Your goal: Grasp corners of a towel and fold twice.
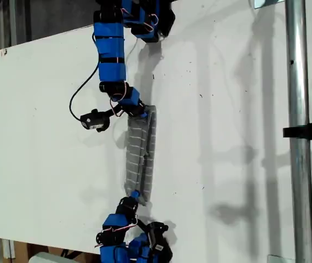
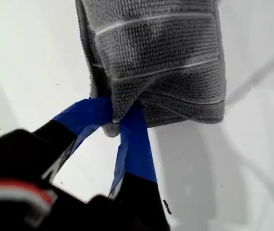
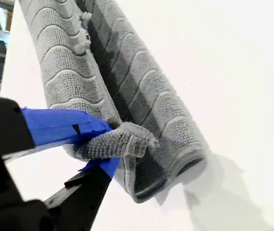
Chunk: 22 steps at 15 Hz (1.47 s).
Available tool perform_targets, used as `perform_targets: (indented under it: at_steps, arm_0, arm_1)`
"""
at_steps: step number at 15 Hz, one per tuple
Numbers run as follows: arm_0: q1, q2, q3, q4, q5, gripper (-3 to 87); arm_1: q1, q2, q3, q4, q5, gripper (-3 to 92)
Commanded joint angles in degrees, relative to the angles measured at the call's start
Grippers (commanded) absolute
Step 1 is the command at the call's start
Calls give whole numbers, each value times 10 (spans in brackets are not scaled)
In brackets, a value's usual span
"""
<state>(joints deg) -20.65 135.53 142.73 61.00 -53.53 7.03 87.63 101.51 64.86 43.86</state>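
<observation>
The white table (image 1: 46, 137) carried the towel (image 1: 140, 153), a long narrow folded band whose long axis ran straight from one hand to the other, so each hand had the cloth stretching directly away ahead of it. My first hand (image 2: 115, 118) was clamped on a bunched corner (image 2: 120, 108) at one end; my second hand (image 3: 103, 144) pinched a corner (image 3: 122, 142) at the opposite end (which arm was which, I could not tell). Nothing else lay near.
</observation>
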Motion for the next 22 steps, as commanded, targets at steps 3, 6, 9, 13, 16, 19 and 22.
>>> perform_targets:
  at_steps: [3,6,9,13,16,19,22]
  arm_0:
    - [11,18,44,-25,-39,155]
    - [33,28,-22,42,-5,193]
    - [62,91,-113,161,-25,170]
    - [170,403,-88,192,-27,131]
    - [267,623,54,143,-91,137]
    - [305,616,75,106,-96,137]
    - [313,619,61,126,-108,136]
  arm_1:
    - [9,-54,9,-19,30,21]
    - [33,-14,9,43,55,279]
    - [53,145,47,100,91,310]
    - [76,440,292,83,219,362]
    - [51,640,494,-12,334,373]
    - [38,428,466,-194,359,373]
    - [21,105,352,-408,395,357]
